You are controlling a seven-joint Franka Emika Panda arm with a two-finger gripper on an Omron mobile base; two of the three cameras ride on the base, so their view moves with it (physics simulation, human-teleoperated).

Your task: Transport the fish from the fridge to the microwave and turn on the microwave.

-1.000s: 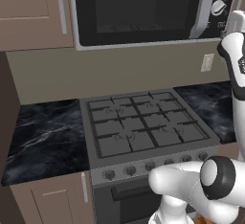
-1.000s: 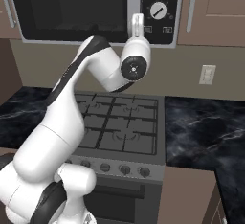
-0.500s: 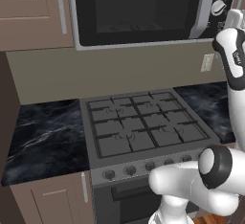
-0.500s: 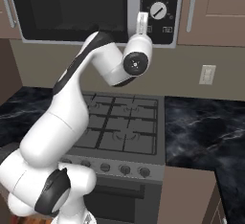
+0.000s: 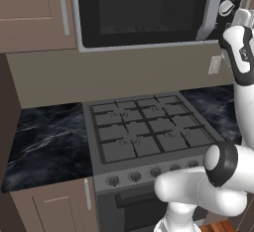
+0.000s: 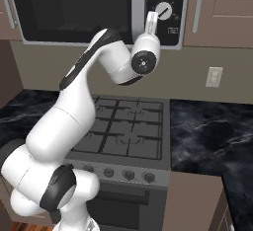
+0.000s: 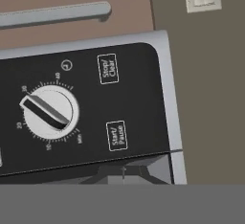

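The microwave (image 5: pixel 144 8) hangs above the stove with its black glass door closed. Its dark control panel (image 6: pixel 168 8) carries a round white knob (image 6: pixel 163 11). My gripper (image 6: pixel 150 20) is shut on nothing and points up at the panel, just left of and below the knob. It also shows at the right edge of the left base view, as the gripper (image 5: pixel 241 15) beside the knob (image 5: pixel 226 7). In the hand view the shut gripper (image 7: pixel 123 174) sits just under the Start/Pause button (image 7: pixel 116 135), with the knob (image 7: pixel 49 112) to its left. The fish and the fridge are out of view.
A gas stove (image 5: pixel 149 132) with front knobs stands below the microwave, with black marble counter (image 5: pixel 44 137) on both sides. A wall outlet (image 6: pixel 214 76) sits on the backsplash. Brown cabinets with bar handles (image 6: pixel 197 3) flank the microwave.
The hand has shifted slightly to the right along the microwave panel, closer under the knob. The fingers stay shut.
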